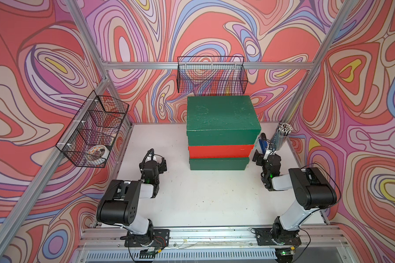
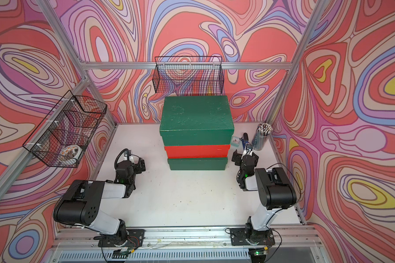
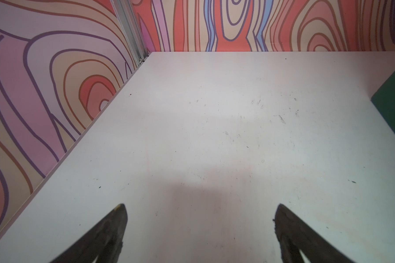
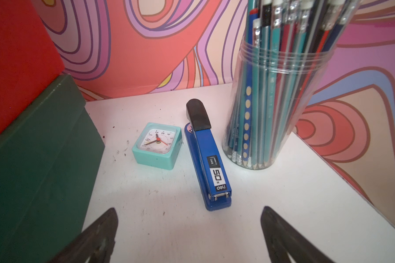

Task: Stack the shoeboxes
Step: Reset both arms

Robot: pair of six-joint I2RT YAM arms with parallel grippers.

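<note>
Shoeboxes (image 2: 196, 136) stacked centre-back: top box (image 1: 221, 113) on red box (image 1: 221, 151) on bottom box (image 1: 218, 164), roughly flush. Left gripper (image 3: 202, 206) and right gripper (image 4: 189, 208) flank it, spread, empty. We judge stacking done; we'd pull both straight back, no nudging. Stapler (image 4: 206, 159) lies near the right one.

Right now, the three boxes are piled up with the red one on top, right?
Not quite: the three boxes are piled up, but the red box is in the middle, between the top green box and the bottom green box. Both top views show it.
</note>
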